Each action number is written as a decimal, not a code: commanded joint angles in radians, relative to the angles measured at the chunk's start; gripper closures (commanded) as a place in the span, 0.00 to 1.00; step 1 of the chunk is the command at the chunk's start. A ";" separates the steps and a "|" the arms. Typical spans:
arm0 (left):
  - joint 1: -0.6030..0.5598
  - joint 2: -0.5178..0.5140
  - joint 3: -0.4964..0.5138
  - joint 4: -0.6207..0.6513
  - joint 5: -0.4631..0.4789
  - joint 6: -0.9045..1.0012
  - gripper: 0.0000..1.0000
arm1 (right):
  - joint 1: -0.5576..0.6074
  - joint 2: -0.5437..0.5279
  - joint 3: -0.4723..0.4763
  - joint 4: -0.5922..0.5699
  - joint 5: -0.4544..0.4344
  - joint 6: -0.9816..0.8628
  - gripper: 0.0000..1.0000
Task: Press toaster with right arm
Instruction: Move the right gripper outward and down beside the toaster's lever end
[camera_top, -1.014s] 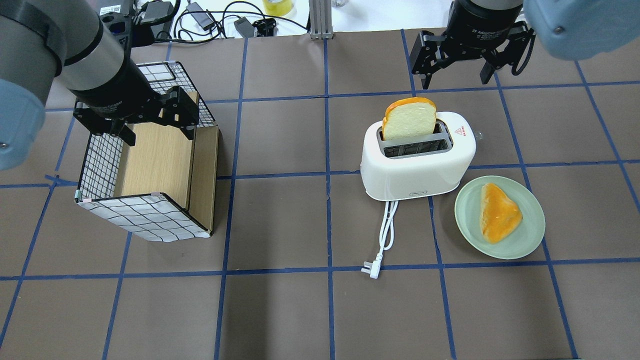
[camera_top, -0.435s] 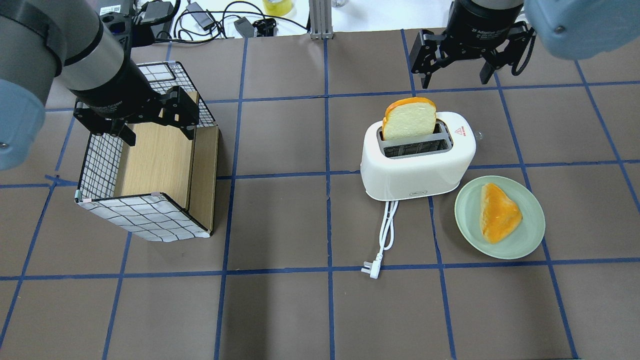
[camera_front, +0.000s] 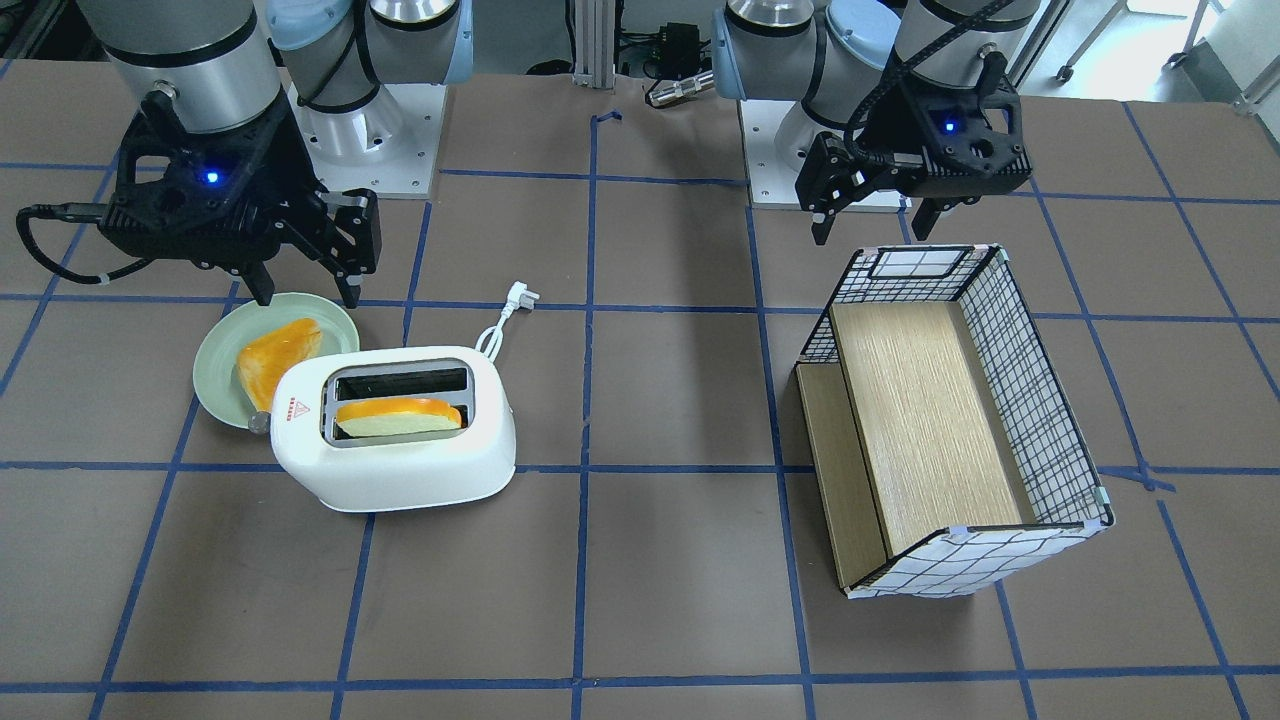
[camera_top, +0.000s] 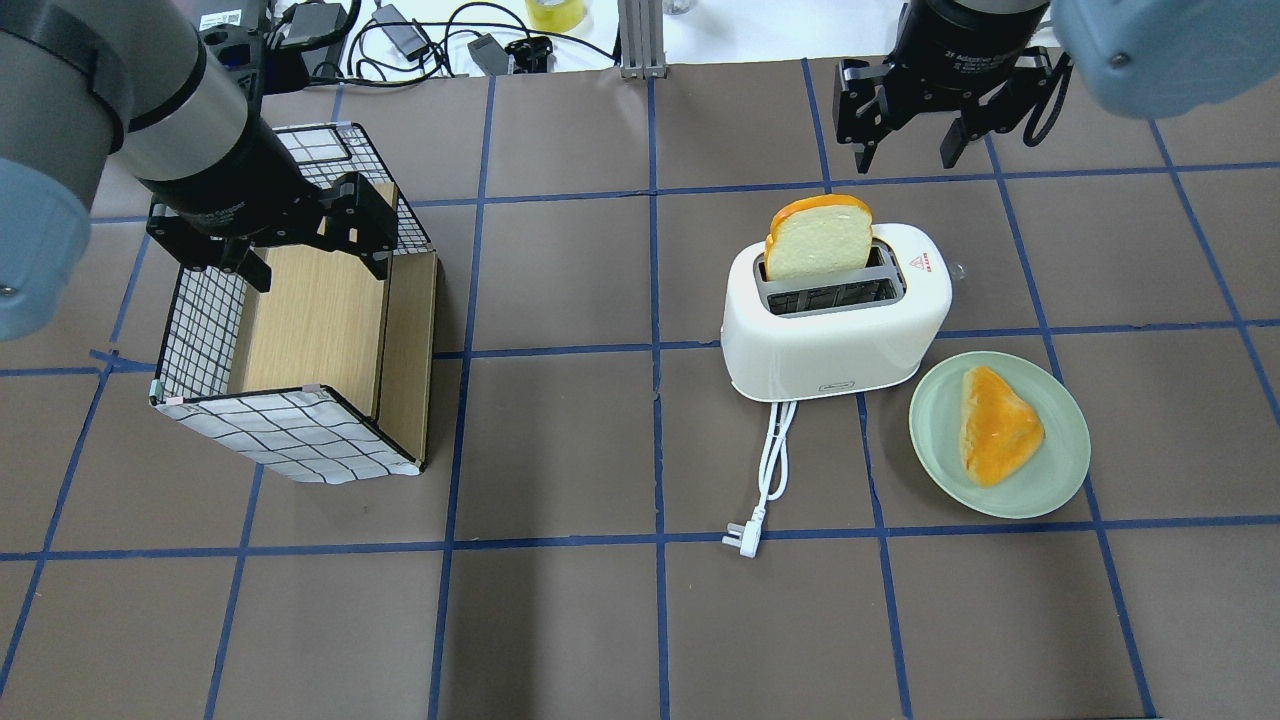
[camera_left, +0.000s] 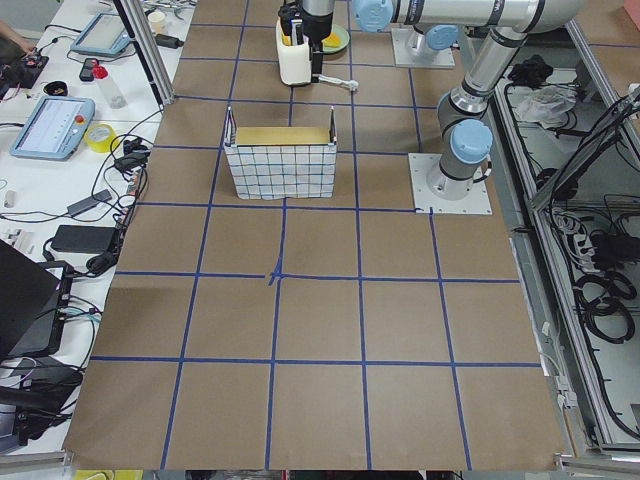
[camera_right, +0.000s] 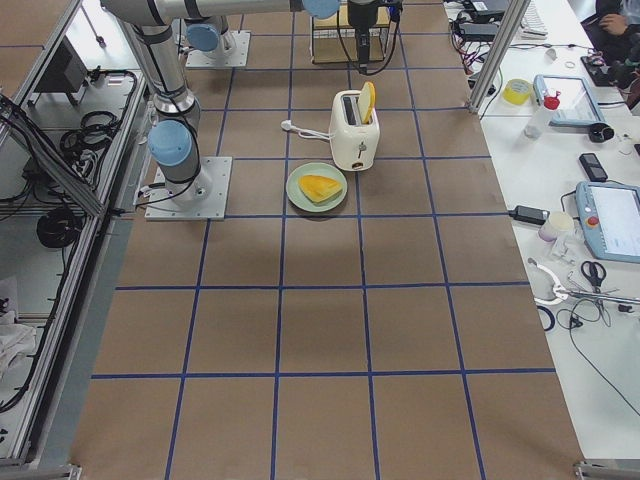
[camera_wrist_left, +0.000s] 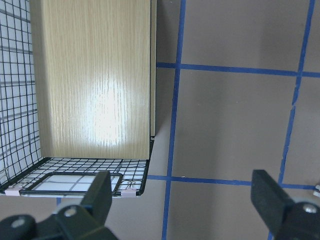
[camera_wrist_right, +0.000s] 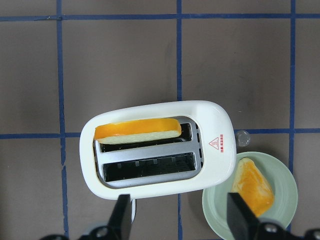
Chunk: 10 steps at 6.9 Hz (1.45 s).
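The white toaster (camera_top: 835, 330) stands right of the table's middle, and also shows in the front view (camera_front: 400, 470) and in the right wrist view (camera_wrist_right: 220, 160). A bread slice (camera_top: 818, 240) sticks up out of its far slot. Its small grey lever knob (camera_top: 960, 268) is on the right end, beside the red triangle sticker. My right gripper (camera_top: 905, 150) is open and empty, well above the toaster and apart from it; it also shows in the front view (camera_front: 305, 290). My left gripper (camera_top: 315, 262) is open and empty over the checked box (camera_top: 290, 440).
A pale green plate (camera_top: 930, 420) with a toasted slice (camera_top: 995, 425) lies just right of the toaster, near the knob. The white cord (camera_top: 775, 460) and plug (camera_top: 745, 540) trail toward the front. Cables and gear lie past the table's far edge.
In the overhead view the right gripper's fingers now stand closer together and it has shifted slightly. The left arm, toaster and bread have not moved.
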<state>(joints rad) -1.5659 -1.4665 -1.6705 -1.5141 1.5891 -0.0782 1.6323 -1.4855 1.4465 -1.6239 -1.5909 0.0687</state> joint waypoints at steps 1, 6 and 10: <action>0.000 0.000 0.000 0.000 0.000 0.000 0.00 | -0.035 0.002 -0.001 0.021 0.009 0.000 1.00; 0.000 0.000 0.000 -0.001 0.000 0.000 0.00 | -0.418 0.010 0.156 0.020 0.402 -0.292 1.00; 0.000 0.000 0.000 0.000 0.000 0.000 0.00 | -0.474 0.109 0.317 -0.212 0.560 -0.328 1.00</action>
<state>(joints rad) -1.5662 -1.4665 -1.6705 -1.5141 1.5892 -0.0782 1.1639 -1.3888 1.7059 -1.7638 -1.0555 -0.2532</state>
